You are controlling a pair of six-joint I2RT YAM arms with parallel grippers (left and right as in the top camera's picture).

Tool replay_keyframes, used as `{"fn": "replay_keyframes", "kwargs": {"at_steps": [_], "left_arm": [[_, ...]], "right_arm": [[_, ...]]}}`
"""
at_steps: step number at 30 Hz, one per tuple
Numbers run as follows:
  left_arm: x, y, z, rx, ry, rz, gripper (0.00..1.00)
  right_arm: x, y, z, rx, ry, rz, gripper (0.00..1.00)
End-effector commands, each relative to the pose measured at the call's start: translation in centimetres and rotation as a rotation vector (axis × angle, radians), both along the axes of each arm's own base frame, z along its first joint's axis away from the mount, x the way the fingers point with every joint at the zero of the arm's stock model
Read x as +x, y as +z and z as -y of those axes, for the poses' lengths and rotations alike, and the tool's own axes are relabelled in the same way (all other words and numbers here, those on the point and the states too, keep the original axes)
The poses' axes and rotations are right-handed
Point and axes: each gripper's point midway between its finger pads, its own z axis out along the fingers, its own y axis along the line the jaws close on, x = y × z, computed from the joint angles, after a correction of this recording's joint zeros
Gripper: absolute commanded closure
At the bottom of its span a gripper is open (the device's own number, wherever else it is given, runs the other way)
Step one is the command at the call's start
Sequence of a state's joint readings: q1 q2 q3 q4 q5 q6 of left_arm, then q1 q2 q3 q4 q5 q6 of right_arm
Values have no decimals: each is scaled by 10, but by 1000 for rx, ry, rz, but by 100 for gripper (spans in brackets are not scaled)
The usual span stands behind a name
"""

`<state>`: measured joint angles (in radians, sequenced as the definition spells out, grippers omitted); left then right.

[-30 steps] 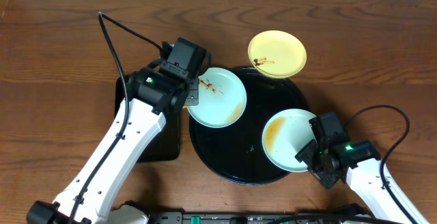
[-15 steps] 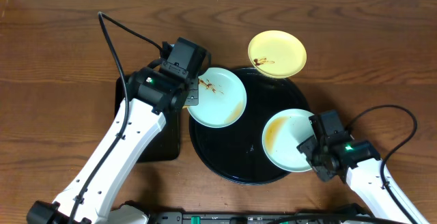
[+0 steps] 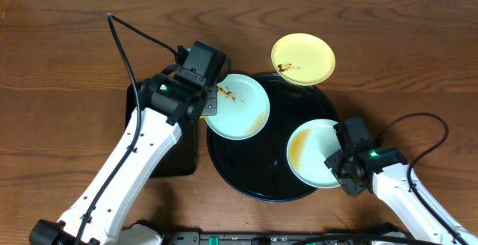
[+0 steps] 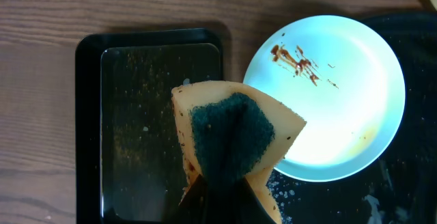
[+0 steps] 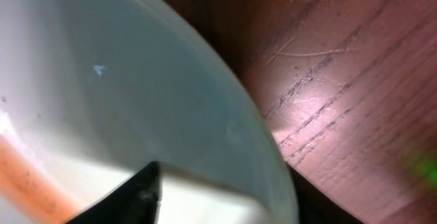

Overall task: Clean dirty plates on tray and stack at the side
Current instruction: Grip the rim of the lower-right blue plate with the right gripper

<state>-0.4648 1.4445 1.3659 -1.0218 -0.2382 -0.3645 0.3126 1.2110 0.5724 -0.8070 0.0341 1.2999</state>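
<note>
The round black tray (image 3: 263,179) holds two pale mint-blue plates. One (image 3: 239,109) lies at its upper left with brown smears; it also shows in the left wrist view (image 4: 334,108). The other (image 3: 312,154), with an orange-brown smear, lies at the lower right and fills the right wrist view (image 5: 123,94). The yellow plate (image 3: 302,58) rests on the tray's far rim. My left gripper (image 3: 211,99) is shut on a yellow-and-green sponge (image 4: 232,138) beside the upper mint plate. My right gripper (image 3: 340,163) is open astride the lower plate's right rim, one finger (image 5: 130,197) over its inside.
A smaller black rectangular tray (image 3: 181,155) lies left of the round tray, under my left arm; it also shows in the left wrist view (image 4: 136,115). Bare wooden table surrounds both trays. Black cables trail from each arm.
My right gripper has moved slightly farther from me at the lower mint plate's rim. The left arm, sponge and all plates have not moved.
</note>
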Motion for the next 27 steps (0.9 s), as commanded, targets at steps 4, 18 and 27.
{"fn": "replay_keyframes", "kwargs": {"at_steps": [4, 18, 27], "left_arm": [[2, 7, -2, 1, -4, 19, 93], [2, 8, -1, 0, -4, 21, 93], [3, 8, -1, -3, -5, 26, 93]], "right_arm": [[-5, -9, 6, -29, -21, -29, 90], [-1, -7, 10, -69, 107, -14, 98], [41, 52, 12, -200, 400, 112, 98]]}}
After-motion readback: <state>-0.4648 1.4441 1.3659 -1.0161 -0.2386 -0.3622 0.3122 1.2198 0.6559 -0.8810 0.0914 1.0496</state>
